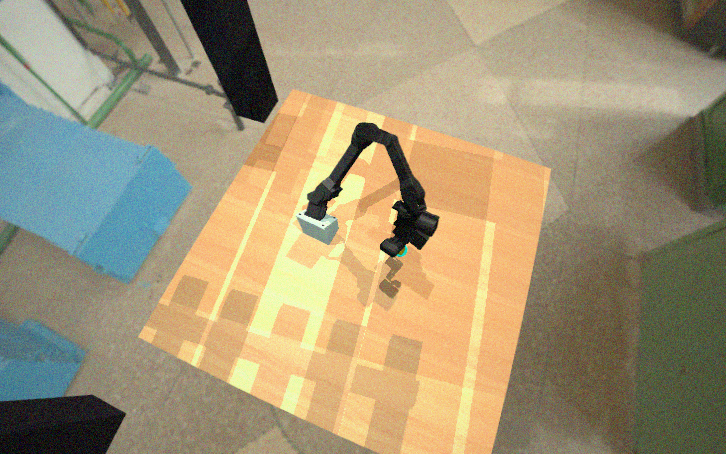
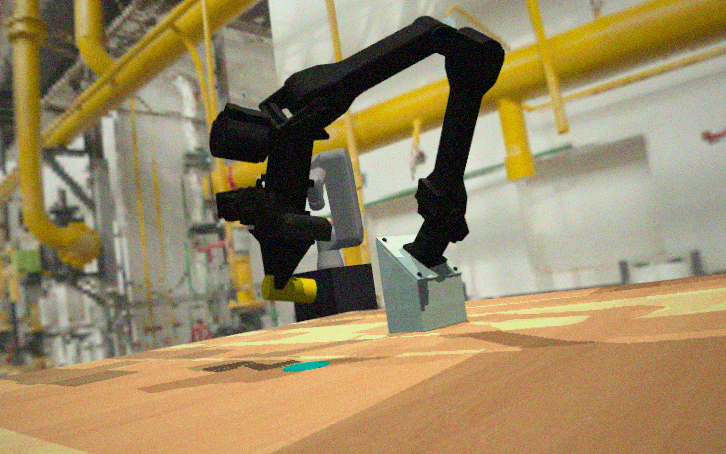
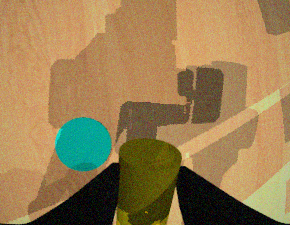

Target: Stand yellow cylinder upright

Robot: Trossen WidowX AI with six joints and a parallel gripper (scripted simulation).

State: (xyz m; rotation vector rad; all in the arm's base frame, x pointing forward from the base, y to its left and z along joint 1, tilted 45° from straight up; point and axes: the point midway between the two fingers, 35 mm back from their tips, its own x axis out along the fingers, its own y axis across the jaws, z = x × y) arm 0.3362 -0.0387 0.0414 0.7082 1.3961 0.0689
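Observation:
The yellow tall cylinder (image 2: 301,289) (image 3: 147,174) is held in the air, lying nearly level in the exterior view. My gripper (image 2: 281,286) (image 3: 148,172) is shut on it and points down, well above the table. The cyan circle (image 2: 306,366) (image 3: 83,144) lies flat on the table, below the held cylinder; in the wrist view it is left of the cylinder's end. In the top view only part of the cyan circle (image 1: 403,250) shows beside the gripper, and the arm hides most of the cylinder there.
The arm's grey-blue base block (image 1: 318,228) (image 2: 425,298) stands on the wooden table (image 1: 439,315) (image 2: 213,417). Shadows of the arm fall on the table around the circle. A grey robot arm on a dark block (image 2: 335,290) shows behind the gripper in the exterior view.

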